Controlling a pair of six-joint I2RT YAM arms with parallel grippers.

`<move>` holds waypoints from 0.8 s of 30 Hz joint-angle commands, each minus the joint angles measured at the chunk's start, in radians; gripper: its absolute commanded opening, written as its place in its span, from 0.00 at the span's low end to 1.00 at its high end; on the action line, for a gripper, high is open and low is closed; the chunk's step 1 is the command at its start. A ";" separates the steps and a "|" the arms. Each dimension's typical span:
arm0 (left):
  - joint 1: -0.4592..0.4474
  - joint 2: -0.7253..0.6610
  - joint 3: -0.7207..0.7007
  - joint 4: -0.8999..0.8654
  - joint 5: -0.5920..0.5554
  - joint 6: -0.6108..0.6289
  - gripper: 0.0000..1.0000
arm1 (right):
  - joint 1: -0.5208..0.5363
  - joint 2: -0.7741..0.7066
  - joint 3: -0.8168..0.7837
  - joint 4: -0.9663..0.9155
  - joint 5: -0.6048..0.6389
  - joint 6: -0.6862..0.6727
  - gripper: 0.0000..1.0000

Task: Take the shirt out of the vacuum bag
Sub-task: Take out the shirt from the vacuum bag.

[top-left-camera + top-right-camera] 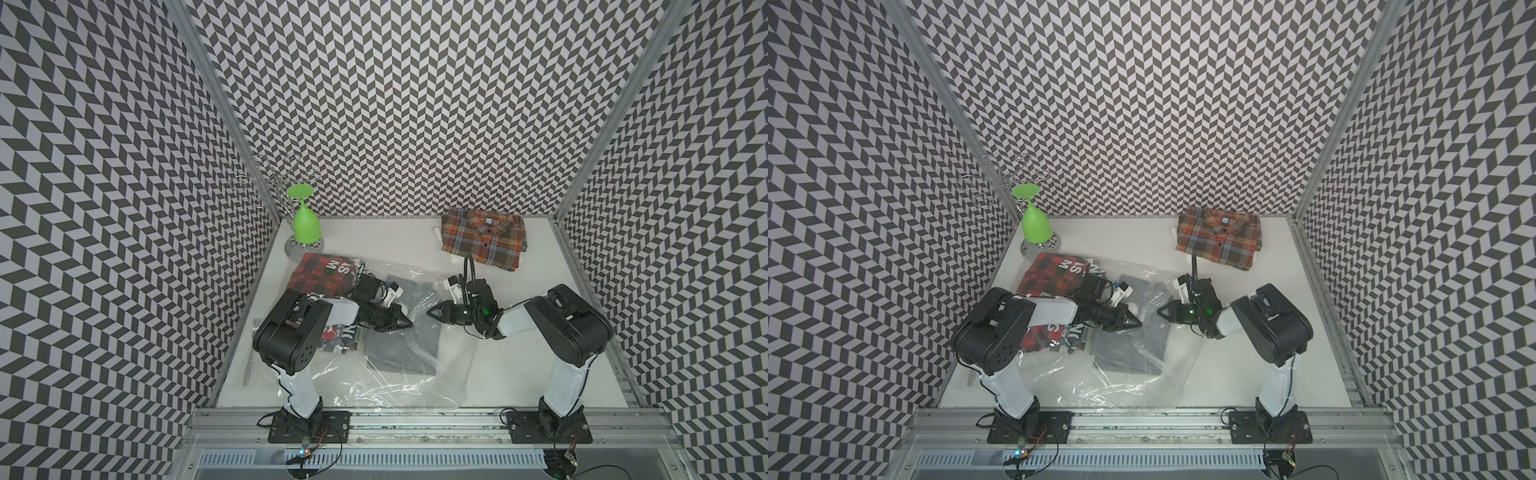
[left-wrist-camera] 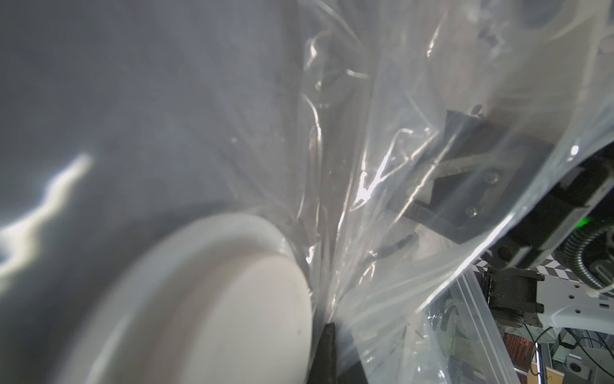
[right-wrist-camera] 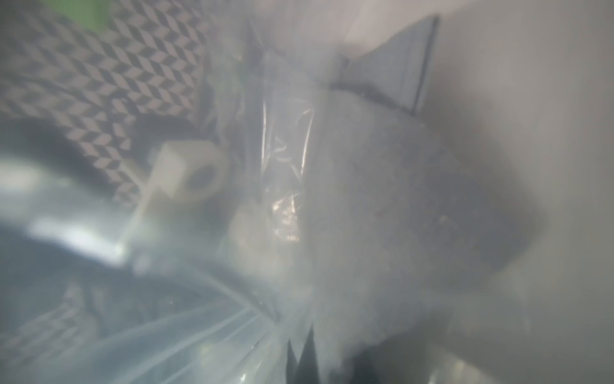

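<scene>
**Gripping the film: grey shirt not yet out of the bag**

Both arms meet over the middle of the white table (image 1: 519, 353), where the vacuum bag (image 1: 395, 386) sprawls crinkled from the centre to the front rail (image 1: 415, 415). The left gripper (image 1: 405, 323) has its fingers pressed together on a gathered fold of clear plastic, just beside the bag's round white valve disc (image 2: 212, 299). The right gripper (image 1: 430, 311) faces it tip to tip, near but apart, with its fingers also pressed together at the film. Whether it has caught a fold cannot be told, as plastic fogs the right wrist view. The folded grey shirt (image 1: 399, 336) lies inside the bag, beneath both grippers.

The step in hand looks like opening the bag by taking hold of its two walls. The next move likely calls for drawing them apart, then sending one gripper in for the shirt (the bag's mouth cannot be picked out with certainty).

Room is unequal. Bare tabletop lies at the right front — the likeliest spot to land the shirt. On the left are a red-and-black printed garment (image 1: 324, 276), a fork (image 1: 252, 353) at the table's edge, and a green wine glass (image 1: 305, 220) hanging upside down on a wire rack (image 1: 266, 183). A folded plaid shirt (image 1: 482, 239) sits at the rear right, apart from the bag.
</scene>
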 commanded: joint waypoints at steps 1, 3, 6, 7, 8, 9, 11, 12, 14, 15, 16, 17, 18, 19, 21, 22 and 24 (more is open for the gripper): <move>0.019 -0.017 0.068 -0.058 -0.010 -0.012 0.00 | 0.013 -0.096 -0.031 -0.156 -0.015 -0.028 0.00; 0.025 -0.012 0.098 -0.061 -0.009 -0.030 0.00 | 0.012 -0.153 -0.054 -0.206 -0.018 -0.038 0.00; 0.027 0.007 0.132 -0.062 -0.012 -0.048 0.00 | 0.012 -0.241 -0.088 -0.260 -0.017 -0.047 0.00; 0.027 0.014 0.143 -0.060 -0.014 -0.051 0.00 | 0.011 -0.272 -0.101 -0.279 -0.013 -0.048 0.00; 0.028 0.026 0.148 -0.055 -0.017 -0.057 0.00 | 0.012 -0.308 -0.111 -0.296 -0.006 -0.048 0.00; 0.025 0.035 0.153 -0.051 -0.015 -0.059 0.00 | 0.009 -0.338 -0.121 -0.311 0.001 -0.049 0.00; 0.023 0.058 0.158 -0.045 -0.018 -0.059 0.00 | 0.006 -0.401 -0.136 -0.340 0.017 -0.048 0.00; 0.021 0.066 0.157 -0.042 -0.019 -0.059 0.00 | 0.003 -0.425 -0.140 -0.352 0.022 -0.049 0.00; 0.019 0.084 0.151 -0.030 -0.021 -0.061 0.00 | -0.005 -0.487 -0.149 -0.372 0.030 -0.047 0.00; 0.018 0.090 0.149 -0.027 -0.021 -0.062 0.00 | -0.008 -0.511 -0.151 -0.384 0.037 -0.048 0.00; 0.017 0.099 0.147 -0.023 -0.025 -0.062 0.00 | -0.015 -0.537 -0.152 -0.406 0.047 -0.048 0.00; 0.013 0.106 0.147 -0.022 -0.026 -0.060 0.00 | -0.025 -0.560 -0.150 -0.434 0.057 -0.054 0.00; 0.012 0.113 0.147 -0.021 -0.027 -0.059 0.00 | -0.039 -0.579 -0.149 -0.461 0.060 -0.062 0.00; 0.012 0.120 0.147 -0.019 -0.029 -0.060 0.00 | -0.060 -0.602 -0.148 -0.494 0.069 -0.072 0.00; 0.011 0.131 0.147 -0.016 -0.034 -0.063 0.00 | -0.123 -0.646 -0.150 -0.546 0.068 -0.093 0.00; 0.010 0.137 0.147 -0.014 -0.037 -0.064 0.00 | -0.166 -0.665 -0.149 -0.577 0.066 -0.102 0.00; 0.008 0.146 0.150 -0.014 -0.042 -0.060 0.00 | -0.254 -0.689 -0.139 -0.643 0.060 -0.142 0.00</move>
